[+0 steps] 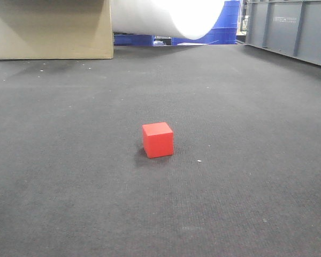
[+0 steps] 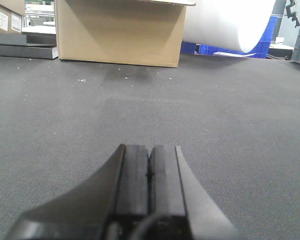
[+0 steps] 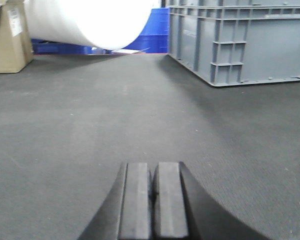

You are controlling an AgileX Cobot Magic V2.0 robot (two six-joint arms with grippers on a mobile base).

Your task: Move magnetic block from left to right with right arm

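On dark carpet (image 1: 69,176) sits one red block (image 1: 158,140), untouched, while both the left gripper (image 2: 149,172) and right gripper (image 3: 152,187) have fingers pressed together, empty.

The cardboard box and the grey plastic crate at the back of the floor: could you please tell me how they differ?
The cardboard box is tan with plain flat walls; the grey crate is grey with moulded ribs. The box stands at the far left in the front view, the crate at the far right. The box carries a white label in the right wrist view; the crate bears faint lettering. Both rest on the dark floor behind the red cube.
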